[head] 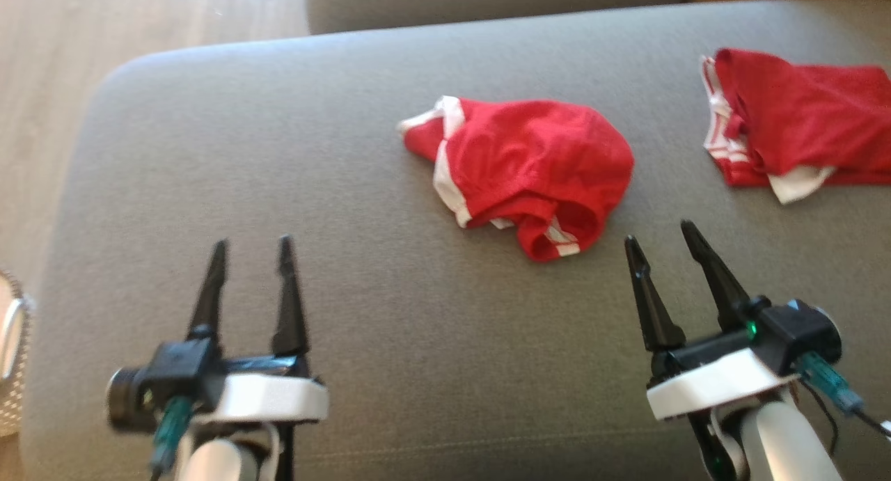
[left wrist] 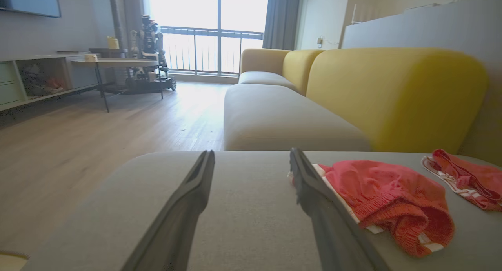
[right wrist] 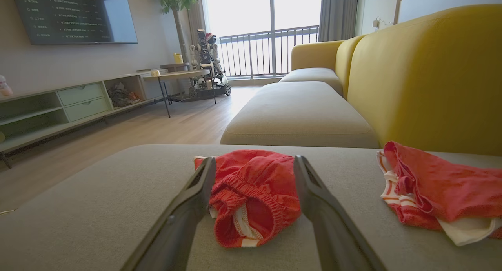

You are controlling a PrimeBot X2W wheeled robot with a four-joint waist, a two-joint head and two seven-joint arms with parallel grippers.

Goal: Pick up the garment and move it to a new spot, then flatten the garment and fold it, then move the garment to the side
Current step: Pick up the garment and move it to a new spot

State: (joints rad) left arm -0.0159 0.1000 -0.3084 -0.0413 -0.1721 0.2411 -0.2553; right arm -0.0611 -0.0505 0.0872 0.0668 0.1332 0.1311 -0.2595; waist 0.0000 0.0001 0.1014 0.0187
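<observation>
A crumpled red garment with white trim (head: 525,171) lies near the middle of the grey cushion (head: 362,307). In the left wrist view this garment (left wrist: 386,202) sits just right of my fingers, and in the right wrist view the garment (right wrist: 255,196) appears between the two fingers, a little ahead of the tips. My left gripper (head: 252,248) hovers open over bare cushion, to the garment's lower left. Open as well, my right gripper (head: 660,232) is just off the garment's lower right edge, not touching it.
A second red and white garment (head: 800,122) lies at the cushion's far right. The cushion's left edge drops to a wooden floor (head: 42,119). Beyond are a yellow sofa back (right wrist: 427,71), another grey seat (right wrist: 302,118) and a side table (right wrist: 176,77).
</observation>
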